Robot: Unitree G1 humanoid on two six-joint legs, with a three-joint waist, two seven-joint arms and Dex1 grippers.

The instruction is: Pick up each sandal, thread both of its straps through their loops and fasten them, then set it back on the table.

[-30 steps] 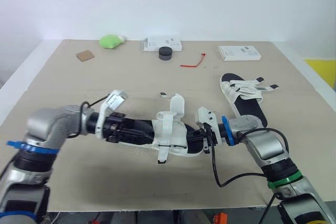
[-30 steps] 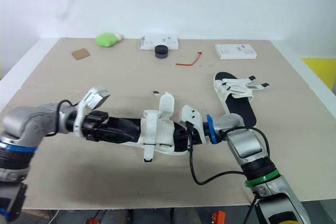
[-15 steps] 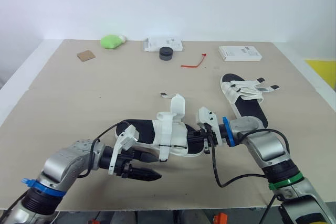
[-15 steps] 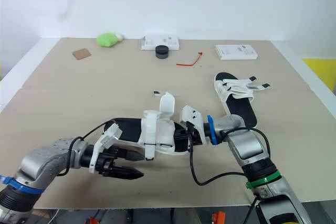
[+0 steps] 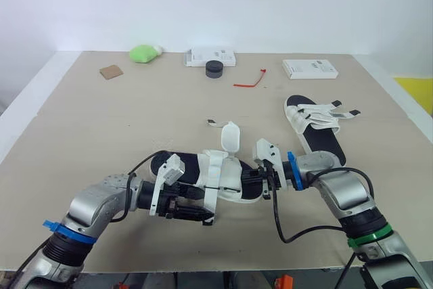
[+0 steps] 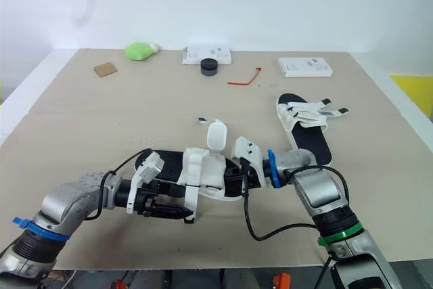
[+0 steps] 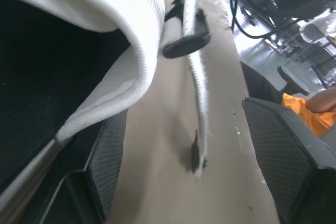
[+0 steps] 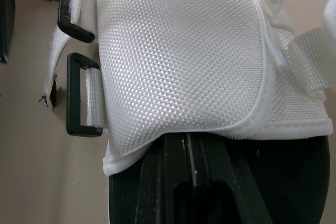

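Right end effector (image 5: 256, 181) clamps the sandal (image 5: 226, 175) by its toe, low over the tabletop (image 5: 101, 126); left end effector (image 7: 178, 182) gapes wide around its dangling strap (image 7: 199, 98). Threading step, I judge: next, pinch the strap and pull it further through the black loop (image 7: 185, 43).

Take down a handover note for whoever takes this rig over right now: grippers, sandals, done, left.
Left gripper: open, fingers either side of the hanging strap of the near sandal.
Right gripper: shut on that sandal's end.
Far sandal lies on the table, to the right.
Done: nothing fastened on the near sandal; its other strap stands upright.
Left: fasten the strap already threaded, thread and fasten the other, set the sandal down, then check the far sandal.
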